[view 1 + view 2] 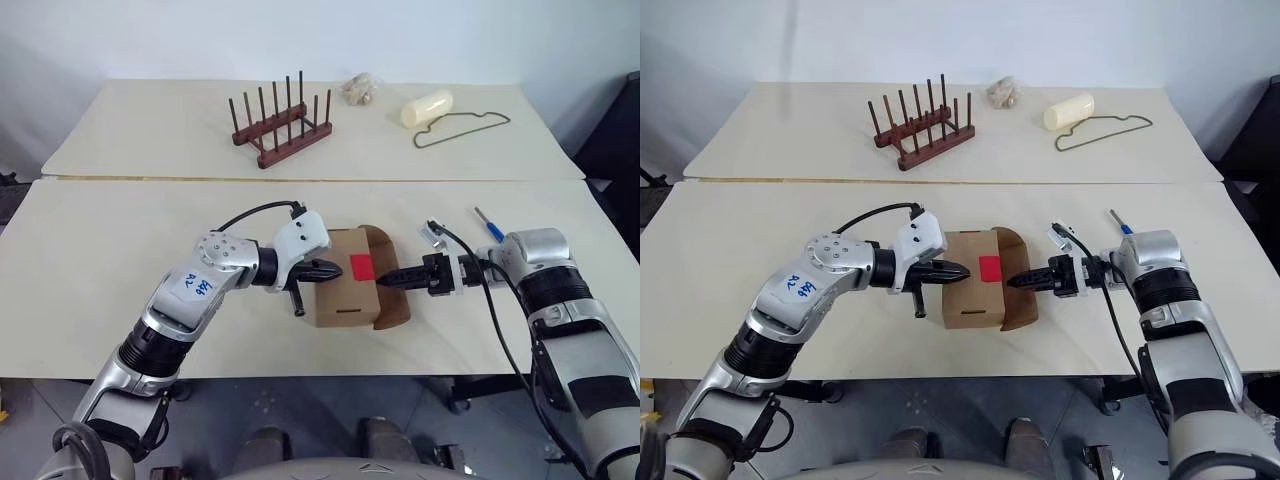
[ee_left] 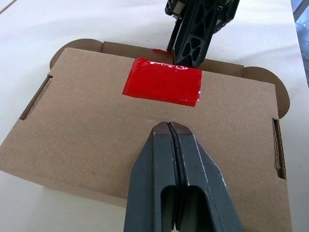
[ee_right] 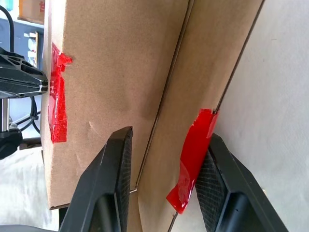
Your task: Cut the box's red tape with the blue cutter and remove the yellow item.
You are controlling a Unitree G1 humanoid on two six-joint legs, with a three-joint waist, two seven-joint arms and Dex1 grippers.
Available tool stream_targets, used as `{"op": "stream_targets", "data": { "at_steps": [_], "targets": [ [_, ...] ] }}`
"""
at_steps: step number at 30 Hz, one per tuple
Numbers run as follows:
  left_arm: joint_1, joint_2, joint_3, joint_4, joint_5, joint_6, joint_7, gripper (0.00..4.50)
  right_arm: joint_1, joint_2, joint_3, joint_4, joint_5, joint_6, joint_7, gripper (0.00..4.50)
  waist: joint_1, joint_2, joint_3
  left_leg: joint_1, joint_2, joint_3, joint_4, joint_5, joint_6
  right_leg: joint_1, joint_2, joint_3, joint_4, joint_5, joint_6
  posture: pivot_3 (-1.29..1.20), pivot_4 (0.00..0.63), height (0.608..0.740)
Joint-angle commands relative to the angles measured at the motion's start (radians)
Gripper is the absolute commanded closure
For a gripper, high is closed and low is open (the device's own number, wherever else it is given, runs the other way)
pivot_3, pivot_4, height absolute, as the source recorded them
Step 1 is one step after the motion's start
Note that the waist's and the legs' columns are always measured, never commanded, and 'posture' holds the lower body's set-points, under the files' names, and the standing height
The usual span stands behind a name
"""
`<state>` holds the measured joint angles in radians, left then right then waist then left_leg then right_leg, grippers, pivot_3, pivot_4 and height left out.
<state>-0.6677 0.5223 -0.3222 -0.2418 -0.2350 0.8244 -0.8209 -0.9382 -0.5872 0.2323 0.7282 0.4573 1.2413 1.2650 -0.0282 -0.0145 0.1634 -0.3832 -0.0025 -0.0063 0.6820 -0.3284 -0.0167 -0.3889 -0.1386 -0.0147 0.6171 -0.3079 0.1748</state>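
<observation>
While bent at the elbow and reaching in from the left, left gripper (image 1: pixel 335 270) held at a slant over the top of the box (image 1: pixel 340 300), black fingers (image 2: pixel 178 193) fully closed together, holding nothing. Wrist angled down and toward the right, cable looping over the forearm. Box sitting near the front edge of the near table (image 1: pixel 100 260), between the two grippers, top panel flat. Red tape (image 1: pixel 362 266) on the top panel by its right edge, just beyond the left fingertips; torn strip of the same tape hanging on the opened right flap (image 1: pixel 392 300), seen in the right wrist view. Right gripper (image 1: pixel 388 281) coming in level from the right, pointing left, wrist bent sharply inward. Jaws part open and straddling the flap's edge, one finger (image 3: pixel 104 193) on the box wall side, other finger against the loose tape strip; firm clamp can't be told. Blue cutter (image 1: pixel 489 224) lying on the table behind the right forearm, well apart from the box. Yellow item hidden. Far table: wooden peg rack (image 1: pixel 282 128), cream cylinder (image 1: pixel 427 107), wire hanger (image 1: pixel 462 129).
</observation>
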Motion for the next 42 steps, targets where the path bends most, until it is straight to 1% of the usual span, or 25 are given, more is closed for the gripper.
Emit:
{"op": "stream_targets", "data": {
  "at_steps": [1,3,4,6,8,12,15,18,20,23,27,28,30,31,34,36,37,42],
  "targets": [
    [0.031,0.014,-0.029,-0.006,0.009,0.031,-0.001,4.50,0.043,0.043,0.070,0.031,-0.062,0.005,-0.033,3.06,0.000,0.000,-0.002,0.000,0.000,0.000,0.000,0.000,0.000,0.000,0.000,0.000,0.000,0.000,0.000,0.00,0.150,0.740],
    [0.035,0.015,-0.027,-0.010,0.008,0.033,0.000,4.50,0.045,0.050,0.067,0.044,-0.071,-0.002,-0.028,3.54,-0.001,-0.001,-0.002,0.000,0.001,0.000,0.000,0.000,0.000,0.000,0.001,0.000,0.000,0.000,0.000,0.00,0.150,0.740],
    [0.039,0.017,-0.027,-0.016,0.007,0.036,0.000,4.50,0.048,0.056,0.064,0.058,-0.080,-0.009,-0.031,3.95,-0.002,-0.003,-0.005,0.000,0.001,0.000,-0.001,0.000,0.000,0.000,0.001,0.000,0.000,0.000,-0.001,0.00,0.150,0.740],
    [0.045,0.021,-0.028,-0.024,0.006,0.040,-0.001,4.50,0.050,0.063,0.062,0.074,-0.093,-0.019,-0.031,4.49,-0.001,-0.010,-0.008,0.004,0.003,0.000,-0.002,-0.001,-0.002,0.003,0.003,0.000,-0.001,0.000,-0.002,0.00,0.150,0.740],
    [0.047,0.023,-0.029,-0.027,0.007,0.041,-0.002,4.50,0.050,0.065,0.063,0.080,-0.100,-0.022,-0.017,4.49,0.000,-0.013,-0.011,0.016,0.005,-0.001,-0.002,-0.004,-0.003,0.017,0.005,-0.002,-0.009,0.000,-0.004,0.00,0.150,0.740],
    [0.044,0.022,-0.031,-0.020,0.010,0.035,-0.004,4.50,0.039,0.064,0.050,0.097,-0.113,-0.023,-0.014,4.49,0.001,-0.014,-0.011,0.017,0.006,-0.010,-0.002,-0.005,-0.004,0.018,0.005,-0.001,-0.011,0.000,-0.004,0.00,0.150,0.740],
    [0.045,0.001,-0.032,-0.001,0.012,0.008,0.003,4.50,0.022,0.032,0.045,0.088,-0.116,-0.003,-0.008,4.49,0.001,-0.014,-0.011,0.017,0.007,-0.010,-0.002,-0.005,-0.005,0.018,0.005,-0.001,-0.011,0.000,-0.005,0.00,0.150,0.740],
    [0.038,-0.030,-0.033,0.023,0.014,-0.016,0.012,4.50,-0.004,-0.006,0.036,0.079,-0.118,0.018,-0.006,4.49,0.006,-0.011,-0.010,0.015,0.006,-0.010,-0.002,-0.005,-0.005,0.017,0.004,-0.001,-0.012,0.000,-0.005,0.00,0.150,0.740],
    [0.024,-0.067,-0.037,0.060,0.020,-0.046,0.024,4.50,-0.040,-0.044,0.032,0.070,-0.121,0.042,-0.004,4.49,0.015,-0.007,-0.007,0.014,0.005,-0.010,-0.002,-0.005,-0.004,0.016,0.002,-0.001,-0.012,0.000,-0.005,0.00,0.150,0.740],
    [0.002,-0.122,-0.046,0.117,0.031,-0.092,0.036,4.50,-0.081,-0.100,0.050,0.053,-0.124,0.066,0.016,4.49,0.033,0.003,-0.001,0.011,0.000,-0.009,-0.001,-0.004,-0.001,0.013,-0.002,-0.002,-0.012,0.000,-0.004,0.00,0.150,0.740],
    [-0.034,-0.228,-0.061,0.229,0.050,-0.201,0.060,4.50,-0.157,-0.225,0.112,-0.033,-0.105,0.157,0.061,4.49,0.054,0.014,0.006,0.006,-0.004,-0.008,0.000,-0.004,0.001,0.010,-0.005,-0.003,-0.014,0.002,-0.002,0.00,0.150,0.740],
    [-0.042,-0.248,-0.066,0.254,0.057,-0.224,0.064,4.50,-0.171,-0.251,0.131,-0.049,-0.103,0.170,0.070,4.49,0.054,0.015,0.006,0.002,-0.004,-0.007,0.000,-0.004,0.001,0.008,-0.005,-0.004,-0.014,0.002,0.000,0.00,0.150,0.740],
    [-0.053,-0.282,-0.067,0.298,0.068,-0.269,0.073,4.50,-0.198,-0.302,0.172,-0.092,-0.095,0.199,0.089,4.49,0.055,0.015,0.006,-0.011,-0.004,-0.003,0.002,-0.004,0.001,-0.006,-0.005,-0.006,-0.008,0.003,0.001,0.00,0.150,0.740],
    [-0.059,-0.297,-0.068,0.317,0.072,-0.284,0.079,4.50,-0.208,-0.321,0.190,-0.102,-0.092,0.202,0.100,4.49,0.053,0.015,0.007,-0.013,-0.004,-0.001,0.002,-0.004,0.001,-0.009,-0.005,-0.008,-0.008,0.003,0.001,0.00,0.150,0.740],
    [-0.067,-0.367,-0.060,0.381,0.077,-0.361,0.107,4.50,-0.286,-0.410,0.257,-0.152,-0.091,0.249,0.123,4.49,0.053,0.018,0.008,-0.016,-0.004,0.000,0.000,-0.004,0.002,-0.011,-0.005,-0.011,-0.011,0.003,0.001,0.00,0.150,0.740],
    [-0.070,-0.402,-0.053,0.415,0.082,-0.401,0.125,4.50,-0.326,-0.453,0.298,-0.181,-0.082,0.275,0.139,4.49,0.055,0.018,0.008,-0.020,-0.004,0.001,0.001,-0.005,0.002,-0.015,-0.006,-0.012,-0.011,0.003,0.001,0.00,0.150,0.740],
    [-0.073,-0.417,-0.050,0.431,0.086,-0.420,0.132,4.50,-0.343,-0.473,0.322,-0.197,-0.080,0.281,0.150,4.49,0.055,0.018,0.009,-0.022,-0.004,0.001,0.001,-0.005,0.003,-0.017,-0.007,-0.013,-0.011,0.003,0.001,0.00,0.150,0.740],
    [-0.084,-0.472,-0.030,0.487,0.098,-0.477,0.162,4.50,-0.447,-0.542,0.439,-0.265,-0.060,0.327,0.196,4.49,0.055,0.017,0.009,-0.023,-0.004,0.003,0.002,-0.005,0.003,-0.018,-0.009,-0.017,-0.010,0.003,0.001,0.00,0.150,0.740]
  ]
}}
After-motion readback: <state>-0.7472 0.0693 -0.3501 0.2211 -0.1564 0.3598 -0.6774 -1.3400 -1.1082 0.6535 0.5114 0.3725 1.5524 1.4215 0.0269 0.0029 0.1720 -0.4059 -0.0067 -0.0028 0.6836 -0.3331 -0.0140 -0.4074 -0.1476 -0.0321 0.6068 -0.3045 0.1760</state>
